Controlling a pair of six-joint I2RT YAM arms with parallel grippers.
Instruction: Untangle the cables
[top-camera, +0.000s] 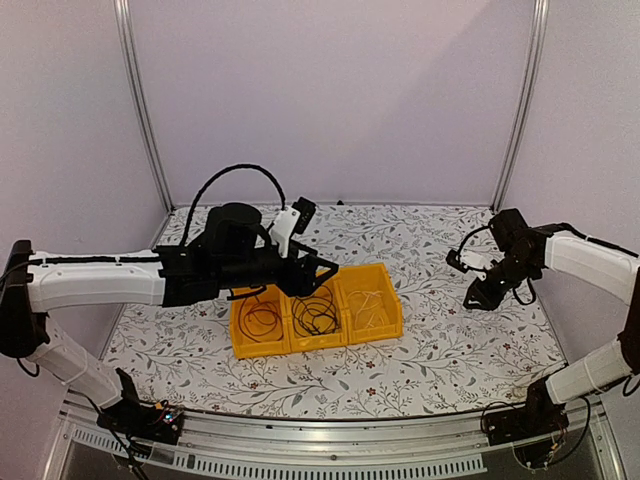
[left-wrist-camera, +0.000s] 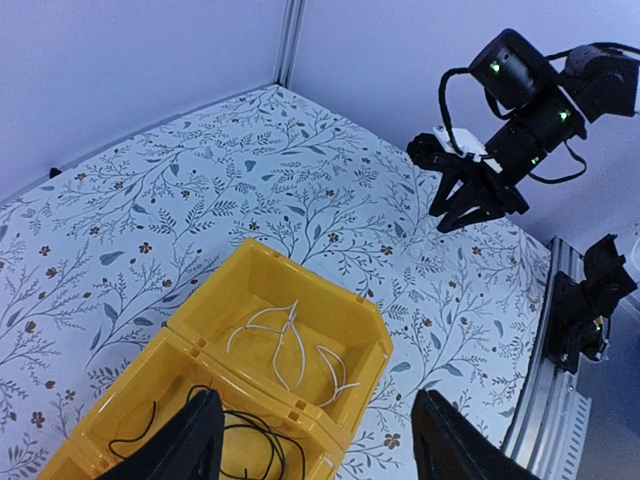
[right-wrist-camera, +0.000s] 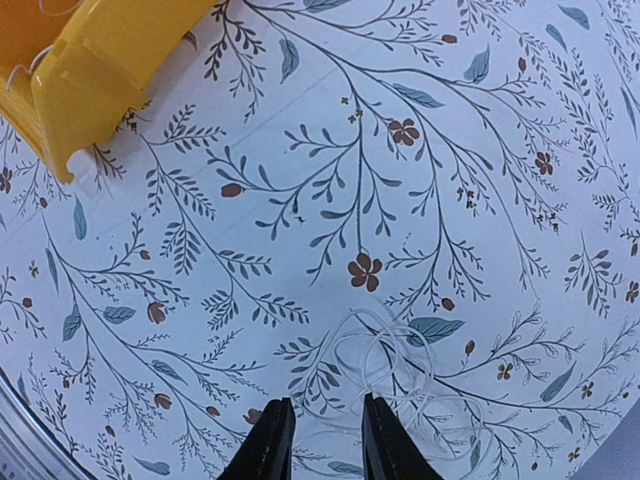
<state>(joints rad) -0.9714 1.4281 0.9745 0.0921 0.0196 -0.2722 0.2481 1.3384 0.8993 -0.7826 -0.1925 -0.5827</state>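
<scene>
Cables: one thin white wire (right-wrist-camera: 385, 365) lies in loose, overlapping loops on the floral-print table (right-wrist-camera: 300, 150), right at the tips of your R gripper (right-wrist-camera: 325, 425). Its dark fingers stand a narrow gap apart, table showing btwn them. Glossy yellow plastic bin (left-wrist-camera: 372, 365) has 3 compartments: a curled white strand (left-wrist-camera: 290, 350) in the right-end one, thin black coils (top-camera: 315, 315) in the middle one, red coils in the left-end one. Your L gripper (left-wrist-camera: 315, 420) hangs over the bin, jaws wide apart, gripping nothing.

No legible text, label, brand or number in any view. Nothing readable on the yellow bin (top-camera: 372, 334), the white arm link (top-camera: 95, 283) or the floral table cover (top-camera: 450, 340).
</scene>
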